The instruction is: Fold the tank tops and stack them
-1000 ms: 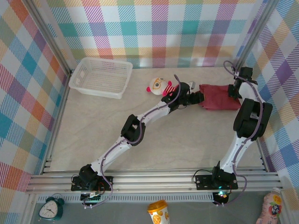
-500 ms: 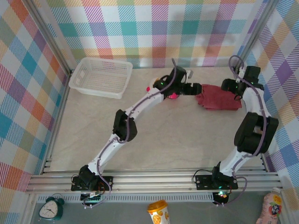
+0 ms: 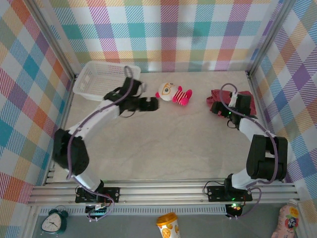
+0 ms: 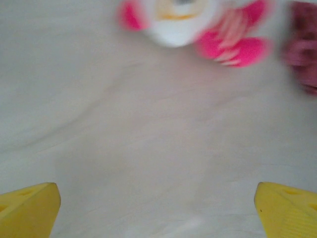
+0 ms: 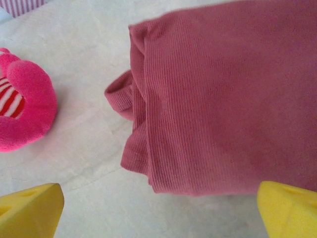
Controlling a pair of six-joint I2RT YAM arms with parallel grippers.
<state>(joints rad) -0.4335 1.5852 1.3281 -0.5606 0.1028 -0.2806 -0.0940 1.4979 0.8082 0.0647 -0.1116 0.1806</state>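
A robot test cell in a lab: a pale table [image 3: 163, 148] walled by bright checked fabric panels [image 3: 168, 29] on aluminium posts [image 3: 49, 38], with a left arm [image 3: 67, 151] and a right arm [image 3: 265, 158] bolted to an aluminium rail [image 3: 163, 192] along the bottom of the frame.

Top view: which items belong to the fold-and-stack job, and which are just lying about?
Job:
- tank tops, folded in a pile at the far right of the table

Lying about:
- doll, mid-table at the back
- basket, far left corner
- clock and cup, off the table by the arm bases
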